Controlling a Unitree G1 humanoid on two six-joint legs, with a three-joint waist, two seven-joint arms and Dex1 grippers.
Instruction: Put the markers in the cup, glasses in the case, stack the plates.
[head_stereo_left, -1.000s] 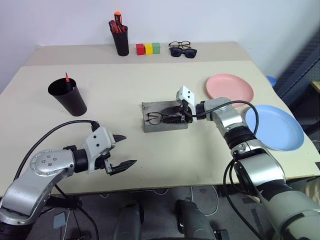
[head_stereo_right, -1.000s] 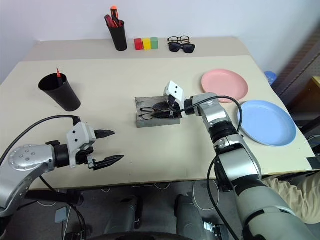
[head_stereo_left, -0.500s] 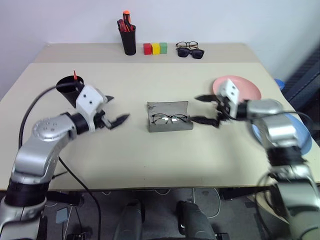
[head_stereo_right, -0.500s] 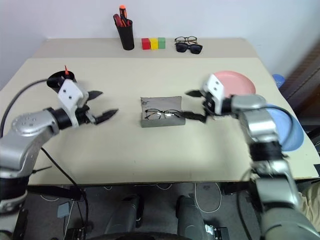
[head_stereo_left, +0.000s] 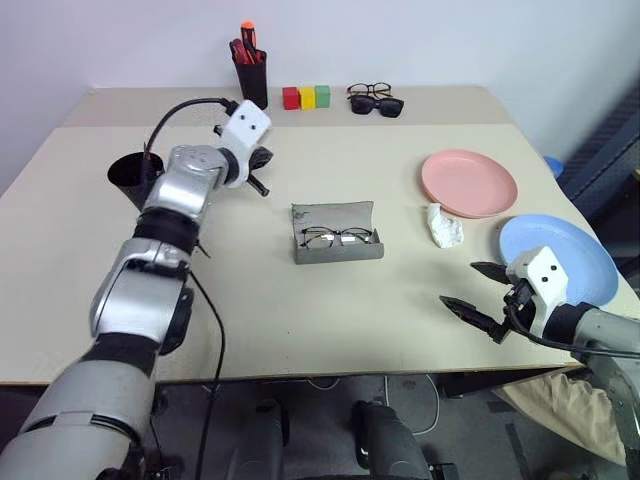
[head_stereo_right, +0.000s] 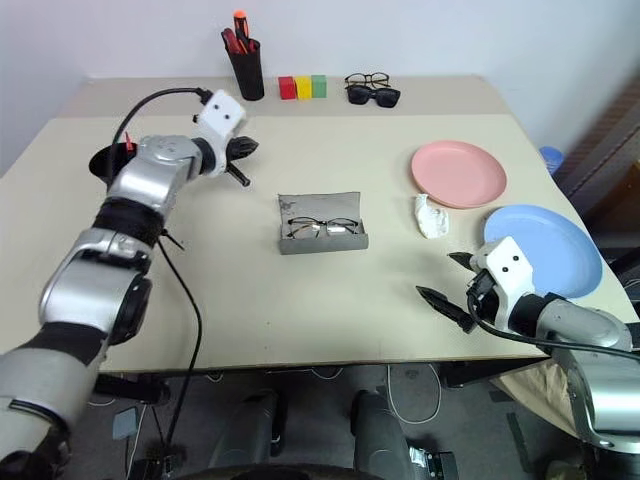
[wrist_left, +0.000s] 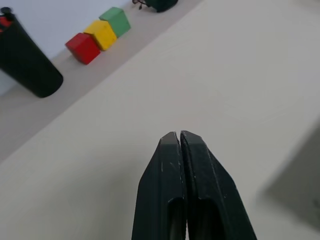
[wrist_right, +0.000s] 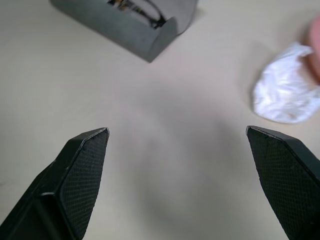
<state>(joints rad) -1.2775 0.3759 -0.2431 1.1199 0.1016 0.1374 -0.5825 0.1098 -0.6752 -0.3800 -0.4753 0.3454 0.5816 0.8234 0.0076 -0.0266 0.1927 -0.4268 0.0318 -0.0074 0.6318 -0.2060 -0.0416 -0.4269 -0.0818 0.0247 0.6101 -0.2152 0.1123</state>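
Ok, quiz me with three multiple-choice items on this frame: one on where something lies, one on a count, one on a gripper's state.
1. Where are the glasses?
A. in the open case
B. on the pink plate
C. in the cup

2. How many small coloured blocks stand at the table's far edge?
A. two
B. three
C. five

3. How is the left gripper?
A. wide open
B. shut on a marker
C. shut, holding nothing

Answers:
1 A: the wire frames lie inside the grey case, lid up.
2 B: one red, one yellow, one green, in a row.
3 C: the left wrist view shows its fingers pressed together with nothing between them.
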